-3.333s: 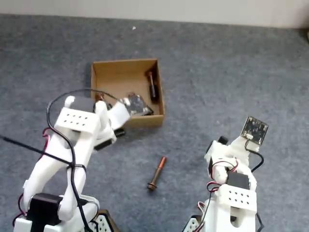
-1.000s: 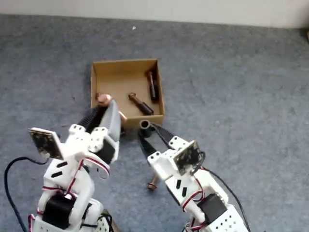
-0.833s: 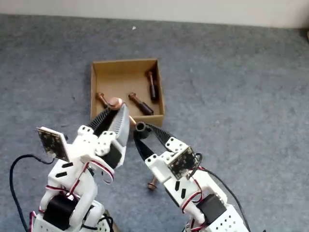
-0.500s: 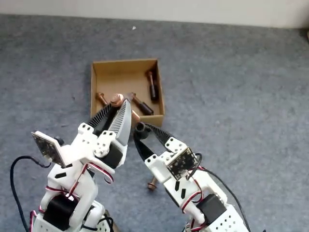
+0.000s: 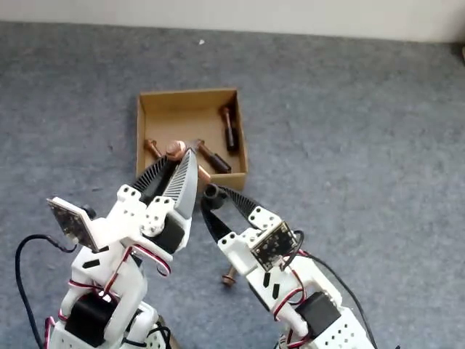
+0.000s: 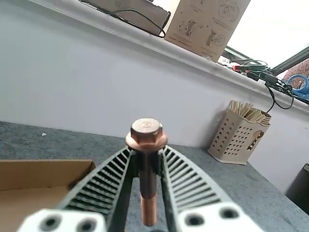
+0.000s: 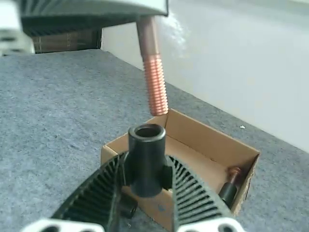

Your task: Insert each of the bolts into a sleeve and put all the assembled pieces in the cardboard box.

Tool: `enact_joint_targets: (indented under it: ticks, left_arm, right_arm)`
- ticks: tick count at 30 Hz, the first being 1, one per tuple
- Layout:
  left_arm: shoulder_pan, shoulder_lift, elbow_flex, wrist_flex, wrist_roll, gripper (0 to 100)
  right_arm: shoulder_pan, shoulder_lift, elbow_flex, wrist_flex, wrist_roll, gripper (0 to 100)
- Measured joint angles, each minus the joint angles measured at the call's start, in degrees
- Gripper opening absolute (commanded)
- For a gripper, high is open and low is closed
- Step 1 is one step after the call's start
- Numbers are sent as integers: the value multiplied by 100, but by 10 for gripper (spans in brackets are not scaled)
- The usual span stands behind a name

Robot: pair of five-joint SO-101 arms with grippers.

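Insertion step: the left gripper [image 6: 146, 153] fingers clamp a bolt [image 6: 147, 181] head-up, its threaded tip just above and slightly off the mouth of the sleeve [image 7: 146, 159], which is pinched in the right gripper [image 7: 146, 170] fingers beside the cardboard box [image 5: 182, 123]. The next move likely needs the tip centred over the bore, then a straight push in. A spare bolt [image 5: 231, 276] lies on the worktop [image 5: 349, 145].

High view: loose bolt [image 5: 229, 276] on the carpet, head end alone shows, shank under the right arm [image 5: 265, 251]. Held bolt [image 5: 174, 150]: shank covered by the left gripper [image 5: 179, 161]. Assembled piece [image 5: 151, 147] at the cardboard box's [image 5: 190, 97] left wall is half covered too. Right wrist view: held bolt's head hidden; sleeve [image 7: 146, 145] base buried in the right gripper [image 7: 146, 168]. Bolt tip perhaps clear of the sleeve mouth.
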Motion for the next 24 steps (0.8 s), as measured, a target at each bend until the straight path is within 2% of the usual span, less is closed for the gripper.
enact_joint_targets:
  ticks: [5, 9, 16, 24]
  left_arm:
    - [308, 0, 0, 0, -53, 6]
    - [695, 0, 0, 0, -501, 6]
    - [765, 0, -9, 26, -756, 6]
    - [747, 0, -791, 1152, -774, 6]
  right_arm:
    - [0, 0, 0, 0, 0, 5]
    - [0, 0, 0, 0, 0, 5]
    - [-18, 0, 0, 0, 9, 5]
    - [-9, 0, 0, 0, 18, 5]
